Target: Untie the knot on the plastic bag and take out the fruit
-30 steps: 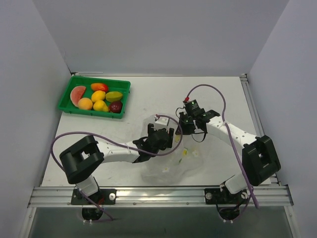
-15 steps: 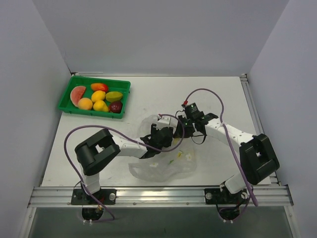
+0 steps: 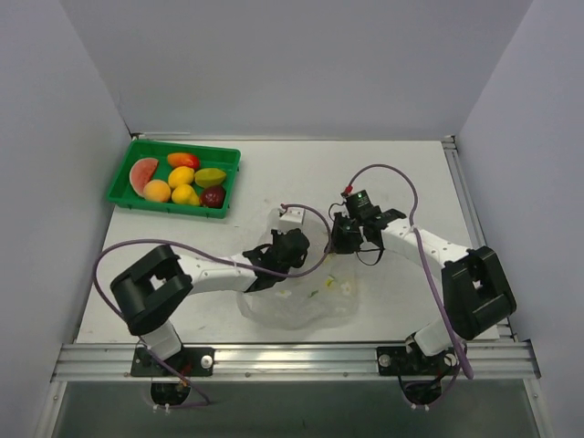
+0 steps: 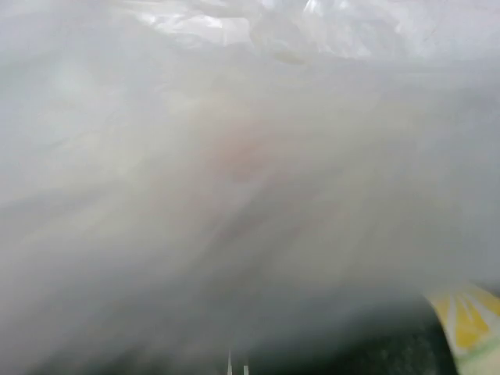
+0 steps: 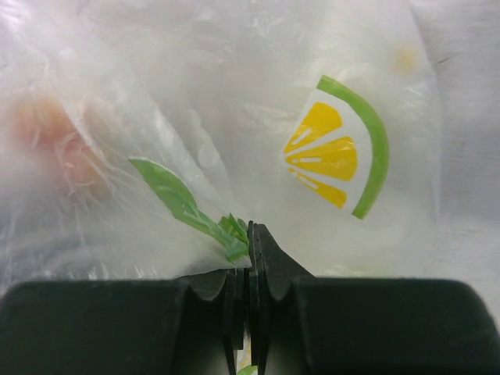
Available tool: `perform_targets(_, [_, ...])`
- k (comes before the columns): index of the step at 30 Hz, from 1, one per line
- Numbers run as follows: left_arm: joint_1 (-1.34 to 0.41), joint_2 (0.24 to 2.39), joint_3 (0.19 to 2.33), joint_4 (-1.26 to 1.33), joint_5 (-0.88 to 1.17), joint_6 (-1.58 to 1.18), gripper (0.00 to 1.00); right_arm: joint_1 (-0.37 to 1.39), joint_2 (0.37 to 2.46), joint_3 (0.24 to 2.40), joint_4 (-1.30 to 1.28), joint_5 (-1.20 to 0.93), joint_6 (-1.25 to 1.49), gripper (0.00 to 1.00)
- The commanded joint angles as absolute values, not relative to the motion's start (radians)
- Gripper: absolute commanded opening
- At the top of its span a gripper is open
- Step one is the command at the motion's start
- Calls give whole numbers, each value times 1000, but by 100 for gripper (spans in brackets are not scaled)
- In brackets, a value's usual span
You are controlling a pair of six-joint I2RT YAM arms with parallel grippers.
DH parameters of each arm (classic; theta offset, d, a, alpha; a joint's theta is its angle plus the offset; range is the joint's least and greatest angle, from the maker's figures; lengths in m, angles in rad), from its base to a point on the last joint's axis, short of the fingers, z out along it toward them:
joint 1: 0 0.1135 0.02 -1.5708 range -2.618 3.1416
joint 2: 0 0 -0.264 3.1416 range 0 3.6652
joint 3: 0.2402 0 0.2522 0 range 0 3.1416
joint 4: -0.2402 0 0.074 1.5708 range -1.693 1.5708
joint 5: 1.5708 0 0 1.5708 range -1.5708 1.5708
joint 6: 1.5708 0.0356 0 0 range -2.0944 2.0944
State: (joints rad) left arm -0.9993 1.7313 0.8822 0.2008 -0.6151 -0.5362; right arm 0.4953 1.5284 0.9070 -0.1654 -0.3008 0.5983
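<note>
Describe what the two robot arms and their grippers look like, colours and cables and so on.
Both the left arm and the right arm have white links joined by chunky black joint housings. The left gripper and right gripper are black. A purple cable loops loosely along each arm, and the right one ends at a small red connector by the wrist.

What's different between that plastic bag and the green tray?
The bag is clear and crumpled; the tray is green and straight-edged. The bag lies front and centre, pinched by the right gripper; the tray sits far left, untouched. The tray's fruit shows plainly; the bag's contents are blurred.
</note>
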Motion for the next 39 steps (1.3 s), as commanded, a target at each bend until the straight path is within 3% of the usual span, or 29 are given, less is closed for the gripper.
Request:
perform_targets(1, [-992, 1577, 858, 193, -598, -499, 0, 459, 1471, 903, -176, -270, 581, 0])
perform_targets(5, [-992, 1441, 818, 173, -502, -468, 0, 420, 1456, 922, -184, -259, 572, 0])
perform_targets(13, [-999, 1298, 775, 71, -102, -400, 0, 373, 1440, 983, -212, -207, 555, 0])
perform_targets(19, [-967, 1125, 810, 2, -90, -394, 0, 356, 1416, 980, -241, -118, 528, 0])
perform_targets(23, [-775, 1109, 986, -214, -118, -405, 0, 328, 1391, 953, -261, -113, 500, 0])
perform_targets(27, [-536, 1160, 1073, -255, -127, -403, 0, 321, 1327, 919, -279, -101, 476, 0])
perform_targets(31, [-275, 1291, 1169, -249, -138, -442, 0, 321, 1270, 891, -294, -100, 451, 0])
perform_targets(38, [-33, 1511, 1282, -80, -198, -457, 2, 316, 1183, 890, -313, -140, 396, 0])
perform_targets(39, [-16, 1541, 1299, -68, -199, -454, 6, 318, 1171, 897, -317, -143, 390, 0])
